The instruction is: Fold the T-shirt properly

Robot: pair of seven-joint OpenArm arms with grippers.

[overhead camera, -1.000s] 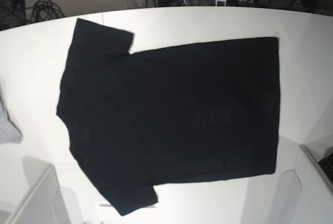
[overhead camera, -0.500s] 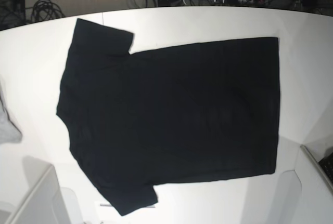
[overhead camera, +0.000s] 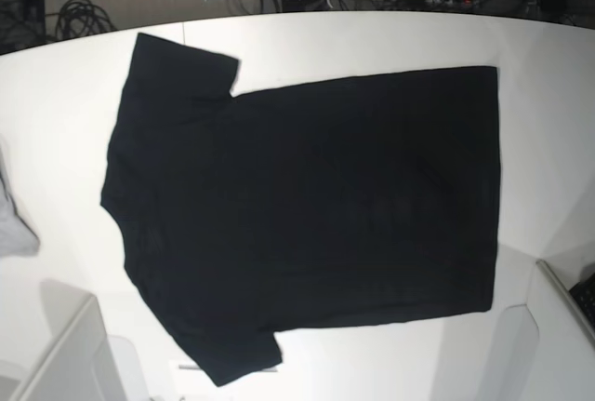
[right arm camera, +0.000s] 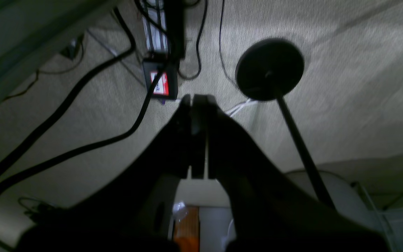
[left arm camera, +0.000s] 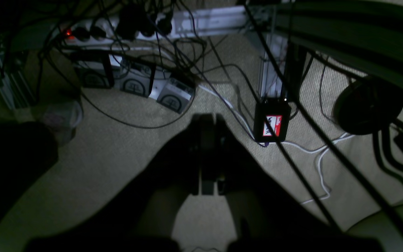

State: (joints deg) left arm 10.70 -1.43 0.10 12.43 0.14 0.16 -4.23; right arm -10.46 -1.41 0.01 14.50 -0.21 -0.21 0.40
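Observation:
The black T-shirt point(overhead camera: 307, 206) lies spread flat on the white table point(overhead camera: 372, 38), plain black side up, collar and sleeves to the left, hem to the right. No printed side shows. Both grippers show small at the top edge of the base view. In the left wrist view my left gripper point(left arm camera: 206, 120) is shut and empty, hanging over the carpeted floor at about table level. In the right wrist view my right gripper point(right arm camera: 195, 99) is shut and empty, also over the floor. The shirt shows in neither wrist view.
A light grey cloth point(overhead camera: 11, 224) lies at the table's left edge. White arm housings sit at the front left point(overhead camera: 65, 354) and front right point(overhead camera: 558, 327). Cables and a power strip point(left arm camera: 187, 24) lie on the floor. A round black stand base point(right arm camera: 269, 68) stands by the right gripper.

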